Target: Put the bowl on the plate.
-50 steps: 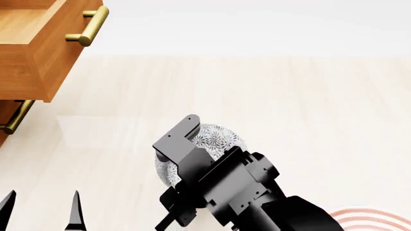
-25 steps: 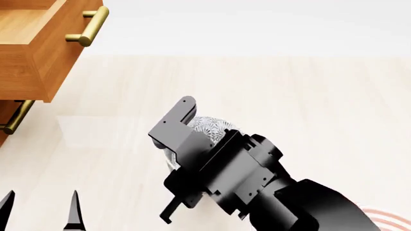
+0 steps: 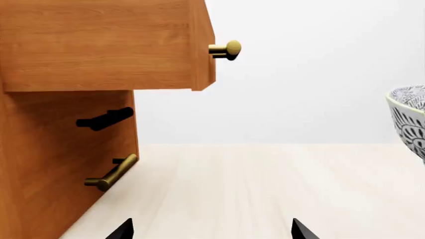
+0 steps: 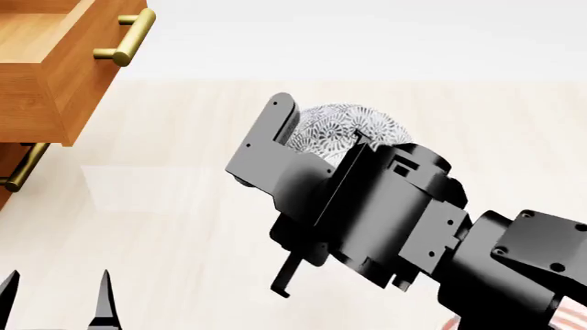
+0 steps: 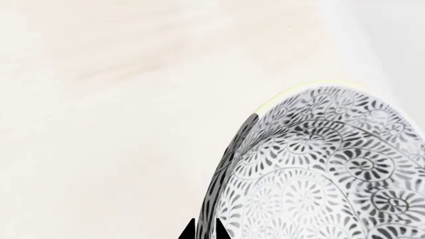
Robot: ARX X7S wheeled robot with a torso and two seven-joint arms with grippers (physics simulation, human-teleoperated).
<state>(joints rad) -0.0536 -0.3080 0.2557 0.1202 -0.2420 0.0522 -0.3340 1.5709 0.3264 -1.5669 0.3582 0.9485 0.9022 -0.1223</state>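
Note:
The bowl (image 4: 341,129), white with a dense grey-black floral pattern, hangs above the pale table in the head view. My right gripper (image 4: 317,128) is shut on its rim, with one black finger (image 4: 278,114) outside the wall. In the right wrist view the two tips pinch the patterned wall of the bowl (image 5: 332,174), with the right gripper (image 5: 204,232) at the frame's lower edge. Only a sliver of the plate (image 4: 570,317) and its red rings shows, behind the right arm at the near right. My left gripper (image 4: 57,297) stands open and empty at the near left, also seen as the left gripper (image 3: 211,230). The bowl (image 3: 408,119) shows at the edge of the left wrist view.
A wooden cabinet (image 4: 51,69) with an open top drawer and brass bar handles (image 4: 126,38) stands at the far left. The left wrist view shows the same cabinet (image 3: 99,45) and a lower handle (image 3: 111,174). The pale wood table (image 4: 477,137) stretches to a white wall.
The right gripper has lifted the bowl off the table, carrying it up and slightly right in the head view. The arm now covers more of the plate. The left gripper has stayed put.

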